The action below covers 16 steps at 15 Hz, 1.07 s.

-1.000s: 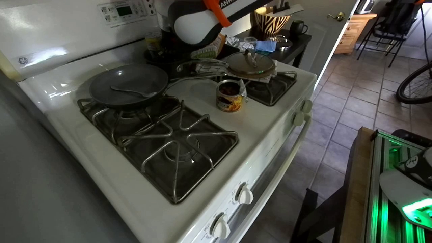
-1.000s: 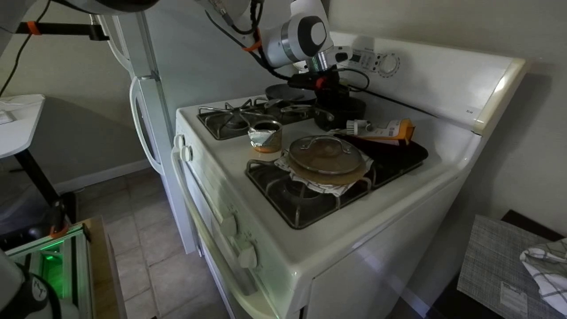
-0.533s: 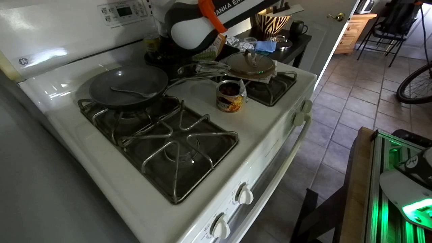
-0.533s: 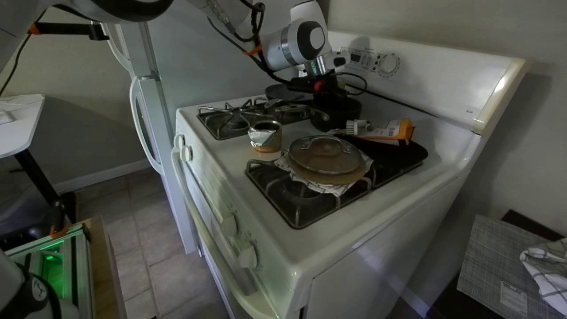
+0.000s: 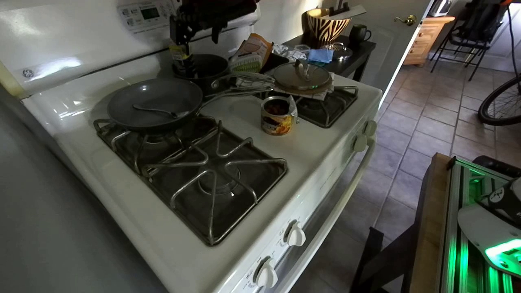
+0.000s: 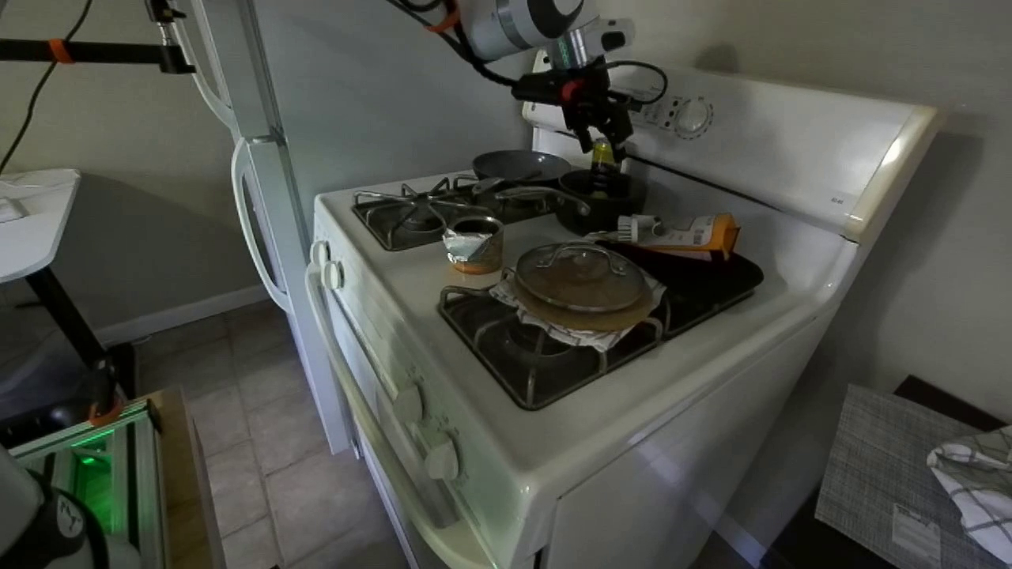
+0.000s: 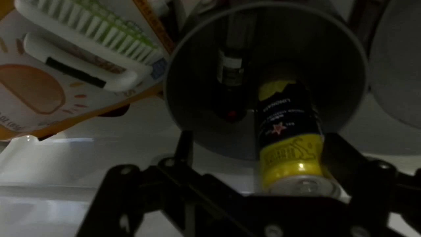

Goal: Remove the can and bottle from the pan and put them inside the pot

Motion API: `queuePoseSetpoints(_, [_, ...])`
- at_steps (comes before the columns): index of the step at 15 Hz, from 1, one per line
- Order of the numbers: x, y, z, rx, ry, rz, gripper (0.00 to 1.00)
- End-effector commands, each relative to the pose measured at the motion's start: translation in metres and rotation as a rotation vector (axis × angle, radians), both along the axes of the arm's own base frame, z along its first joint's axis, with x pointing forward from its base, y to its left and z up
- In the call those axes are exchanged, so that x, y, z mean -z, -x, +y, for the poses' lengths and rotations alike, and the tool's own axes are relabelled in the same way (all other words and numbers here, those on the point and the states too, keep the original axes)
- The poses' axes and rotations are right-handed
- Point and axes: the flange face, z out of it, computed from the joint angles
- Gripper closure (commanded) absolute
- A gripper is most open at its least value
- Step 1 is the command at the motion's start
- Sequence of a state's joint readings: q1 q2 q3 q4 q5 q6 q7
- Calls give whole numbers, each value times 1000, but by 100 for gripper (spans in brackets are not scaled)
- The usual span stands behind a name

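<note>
Changed: my jaws have just risen at the pot and are now spread wide, pinching nothing; if one side touches the yellow can, I cannot tell | Meaning: I judge it released, task probably finished | In the pot: the yellow can, reaching above the rim, and one dark bottle | In the pan: only a spoon

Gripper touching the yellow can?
Cannot tell. In the wrist view, one finger of the gripper stands clear; the other overlaps the yellow can, hiding any gap.
</note>
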<state>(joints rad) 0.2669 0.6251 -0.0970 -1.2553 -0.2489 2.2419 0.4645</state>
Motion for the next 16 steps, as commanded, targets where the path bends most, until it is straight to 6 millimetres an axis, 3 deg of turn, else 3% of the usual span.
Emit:
queuePoseSetpoints(1, [-52, 19, 6, -43, -82, -31, 0])
queuePoseSetpoints(3, [-80, 32, 22, -170, -115, -52, 0])
queuePoseSetpoints(5, [-94, 45, 40, -276, -148, -28, 0])
queuePoseSetpoints(9, [-84, 71, 85, -480, -171, 50, 0])
queuePoseSetpoints(10, [-95, 56, 77, -403, -157, 1, 0])
queuePoseSetpoints(12, [-87, 63, 91, -454, -160, 24, 0])
queuePoseSetpoints(16, [-83, 63, 89, -467, -156, 33, 0])
